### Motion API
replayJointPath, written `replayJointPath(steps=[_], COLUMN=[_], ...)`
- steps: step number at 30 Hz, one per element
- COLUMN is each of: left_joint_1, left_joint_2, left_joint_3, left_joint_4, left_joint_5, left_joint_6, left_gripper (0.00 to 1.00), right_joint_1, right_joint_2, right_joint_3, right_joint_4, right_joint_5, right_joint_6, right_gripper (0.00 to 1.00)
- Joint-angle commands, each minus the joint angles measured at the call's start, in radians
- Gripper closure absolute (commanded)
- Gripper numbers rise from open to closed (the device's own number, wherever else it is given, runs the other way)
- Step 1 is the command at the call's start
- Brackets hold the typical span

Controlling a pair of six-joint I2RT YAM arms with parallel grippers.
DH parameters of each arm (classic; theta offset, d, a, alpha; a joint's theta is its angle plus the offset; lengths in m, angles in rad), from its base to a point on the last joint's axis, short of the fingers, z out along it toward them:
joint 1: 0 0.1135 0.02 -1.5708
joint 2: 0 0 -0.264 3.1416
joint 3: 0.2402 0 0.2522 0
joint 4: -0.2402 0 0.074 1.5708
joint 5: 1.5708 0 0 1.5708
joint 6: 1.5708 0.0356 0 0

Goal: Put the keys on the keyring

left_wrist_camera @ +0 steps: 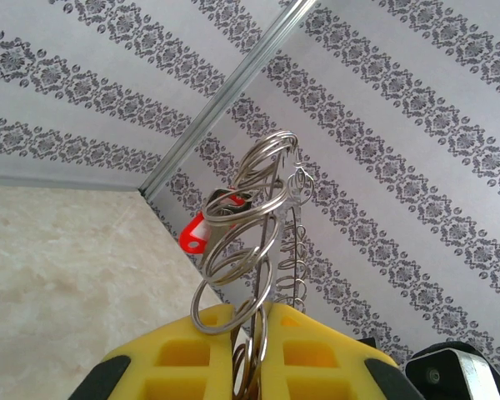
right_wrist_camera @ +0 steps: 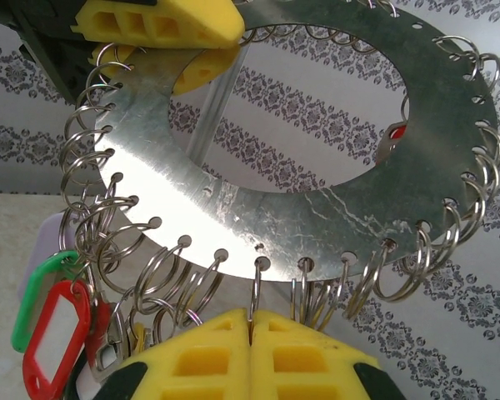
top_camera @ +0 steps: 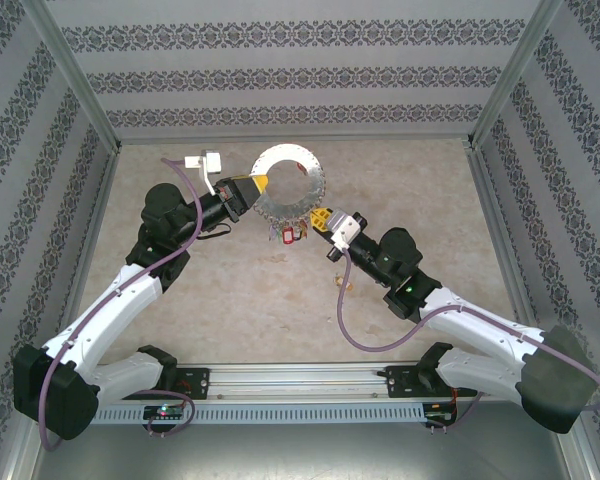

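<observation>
Nearest the bases, at about 5 o'clock from mid-table, spotting a small tan scrap (top_camera: 346,283) on the table (top_camera: 230,300); possibly a key, too small to tell. Just beyond, finding the right gripper (right_wrist_camera: 250,329) pressed fully together, pinching one thin split ring (right_wrist_camera: 255,287) hanging at 6 o'clock of the keyring (right_wrist_camera: 225,212). Beside that, toward 8 o'clock, seeing the keys (top_camera: 288,232) dangling in a bunch, with a red tag (right_wrist_camera: 58,333) and a green tag (right_wrist_camera: 29,304) in front. Farther back, at 9 o'clock of the hoop, finding the left gripper (top_camera: 261,184) clamped almost flat on the plate's rim, apparently carrying it clear of the table toward 12 o'clock of the workspace. Judging the hoop rigid, flat and light enough for one pinch, yet smooth and liable to swivel; best gripped on bare rim between holes. Expecting the wire rings to be springy, slippery and quick to twist out of padded fingers; best taken across the coil, close to the plate. Looks silver-grey, scratched and brightly reflective, pierced all round with small holes threaded with wire rings.
</observation>
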State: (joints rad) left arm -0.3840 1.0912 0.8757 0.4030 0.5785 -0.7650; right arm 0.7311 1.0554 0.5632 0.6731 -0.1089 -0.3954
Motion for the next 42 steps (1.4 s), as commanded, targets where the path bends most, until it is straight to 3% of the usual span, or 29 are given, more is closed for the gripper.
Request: replayJointPath(steps=[1,9,23,30,42], left_joint_1=[0.001,0.001,-0.005,-0.015,-0.059], left_joint_2=[-0.004,0.008,0.000,-0.011,-0.078], left_joint_3=[-0.011,-0.096,-0.289,-0.388,-0.564], left_joint_4=[0.005,0.021,-0.044,-0.055,-0.143], left_joint_5=[-0.055,-0.132,-0.118,-0.096,-0.106], left_joint_6=[-0.030,-0.132,-0.221,-0.228,-0.190], left_gripper=[1.00,0.95,0.74,0.67,0.57], right_joint_1=[0.013,0.010,-0.017,-0.013,0.001], right_joint_2=[-0.023,-0.037,0.092,0.183,0.298], right_joint_3=[0.033,0.074,0.288,0.334,0.340], right_joint_4=[-0.052,-0.297,-0.793,-0.890,-0.964], right_joint_5=[0.017,0.057,-0.145,-0.235,-0.268], right_joint_6=[-0.002,0.034,0.139,0.137,0.154], right_gripper=[1.00,1.00,1.00,1.00,1.00])
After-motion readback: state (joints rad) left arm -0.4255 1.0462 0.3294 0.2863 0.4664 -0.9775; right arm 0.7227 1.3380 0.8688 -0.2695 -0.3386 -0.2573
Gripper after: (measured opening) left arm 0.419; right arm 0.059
